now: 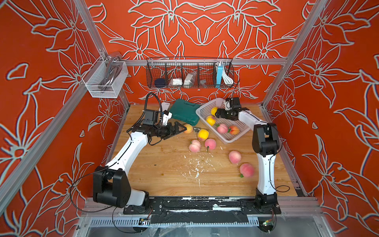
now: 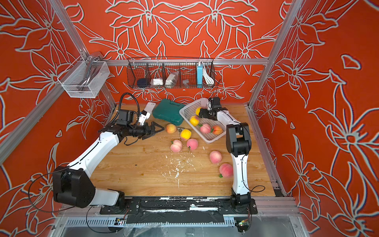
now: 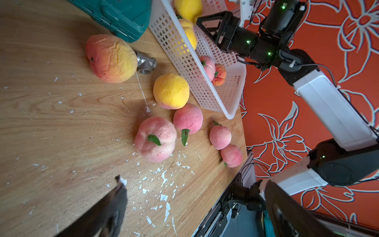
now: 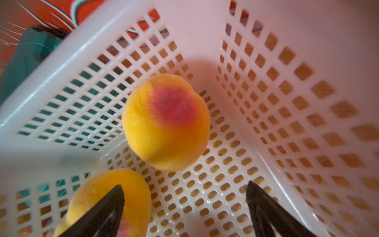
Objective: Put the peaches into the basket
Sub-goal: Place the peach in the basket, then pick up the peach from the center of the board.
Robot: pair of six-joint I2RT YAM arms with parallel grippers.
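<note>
Left gripper (image 1: 175,133): jaws spread wide, empty. It sits low over the table (image 1: 160,180), aimed at the orange-blush peach (image 1: 188,128) just beside its upper fingertip. Contact can't be told.
Right gripper (image 4: 184,187): jaws apart, nothing between them. It hangs inside the basket (image 1: 206,107) at its far end.
Basket: far-right part of the table, set askew. Its far corner is just beside the green case (image 1: 184,111).
Peaches in basket: four.
- The red-spot yellow peach (image 4: 166,123) lies on the perforated floor just ahead of the right gripper's fingers.
- The second yellow peach (image 4: 108,201) is partly behind one finger.
- The pink basket peach (image 1: 222,128) and the orange-red peach (image 1: 233,129) touch each other at the near end.
Peaches on table: six.
- The orange-blush peach is nearest the left gripper.
- The yellow table peach (image 1: 203,134) is near the basket's long wall.
- The flat pink peach (image 1: 194,145) and the round pink peach (image 1: 210,143) lie side by side just in front of the yellow table peach.
- The fifth peach (image 1: 234,157) and the sixth peach (image 1: 247,170) are near the right arm, apart from the rest.
Metal fitting (image 3: 146,64): on the table, right against the orange-blush peach, between it and the yellow table peach.
White flecks (image 1: 196,168): scattered mid-table.
</note>
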